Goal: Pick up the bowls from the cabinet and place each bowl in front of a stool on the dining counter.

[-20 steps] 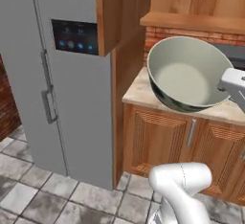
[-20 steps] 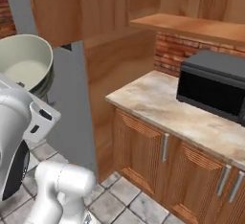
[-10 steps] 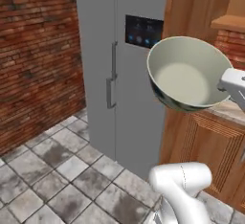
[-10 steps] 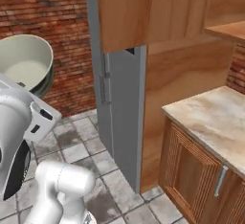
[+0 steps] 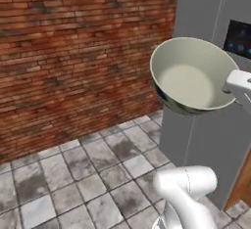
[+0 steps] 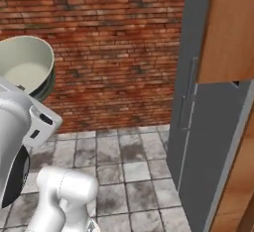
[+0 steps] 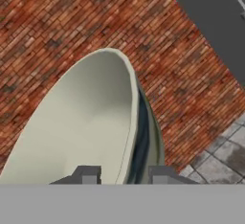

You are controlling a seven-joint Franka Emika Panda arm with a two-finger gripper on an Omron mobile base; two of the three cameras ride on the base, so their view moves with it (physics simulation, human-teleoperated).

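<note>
Brick wall [image 5: 73,52] and grey refrigerator [image 6: 198,142] form the backdrop. One bowl [image 5: 191,76] is carried in mid-air, tilted on edge, above the tiled floor [image 5: 88,174]. The gripper [image 7: 122,174] pinches its rim, one finger each side. Judged rigid, glazed, slippery and breakable; rim hold suits.

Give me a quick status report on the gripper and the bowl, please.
Gripper shut on bowl rim, one finger inside, one outside. Bowl held in the air, tilted on its side, empty. Brick wall ahead, fridge to the right; no counter in sight.
</note>
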